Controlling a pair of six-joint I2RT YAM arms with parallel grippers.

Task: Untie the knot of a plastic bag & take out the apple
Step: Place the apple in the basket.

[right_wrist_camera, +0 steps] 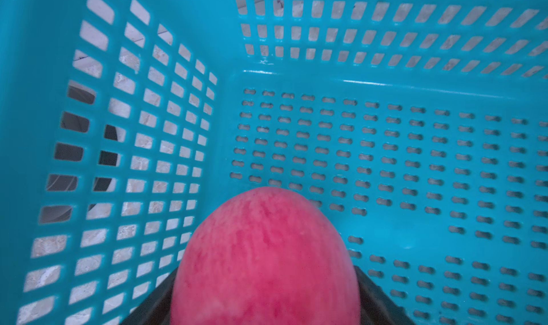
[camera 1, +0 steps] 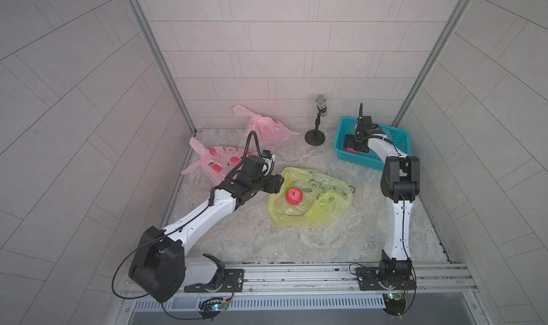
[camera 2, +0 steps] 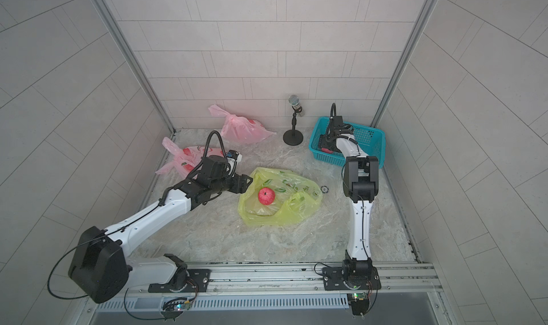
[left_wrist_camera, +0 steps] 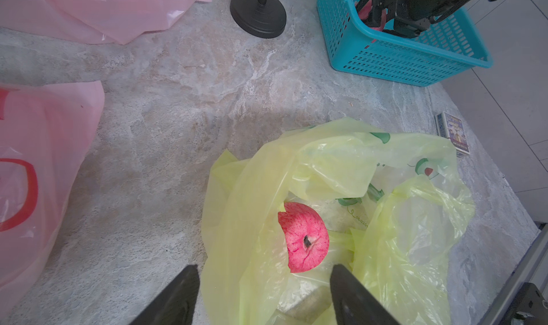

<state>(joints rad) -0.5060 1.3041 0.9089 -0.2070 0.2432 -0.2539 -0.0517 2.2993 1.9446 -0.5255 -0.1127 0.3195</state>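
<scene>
Top views, bagged apple (camera 1: pixel 294 196): in the open mouth of the yellow bag (camera 1: pixel 311 213), mid-surface (camera 1: pixel 296 243); knot apparently undone.
Top views, left claw (camera 1: pixel 277 183): at the bag's edge, just beside the fruit.
Top views, right claw (camera 1: pixel 351 144): down inside the blue basket (camera 1: pixel 355 160), well apart from the bag.
Left wrist, claw state: spread wide, empty, short of the bagged apple (left_wrist_camera: pixel 304 237).
Left wrist, advice: best to straddle the fruit squarely and close on bare skin.
Left wrist, hindrance: fold of yellow bag (left_wrist_camera: pixel 255 205) draped over one side of the fruit; likely to get pinched or dragged along.
Left wrist, surroundings: pink bags (left_wrist_camera: pixel 35 175), microphone stand (left_wrist_camera: pixel 258 12), small box (left_wrist_camera: pixel 452 133); none in the path.
Right wrist, basket apple (right_wrist_camera: pixel 264 261): low in the basket, between the dark fingers (right_wrist_camera: pixel 373 294); gripped or let go, cannot tell.
</scene>
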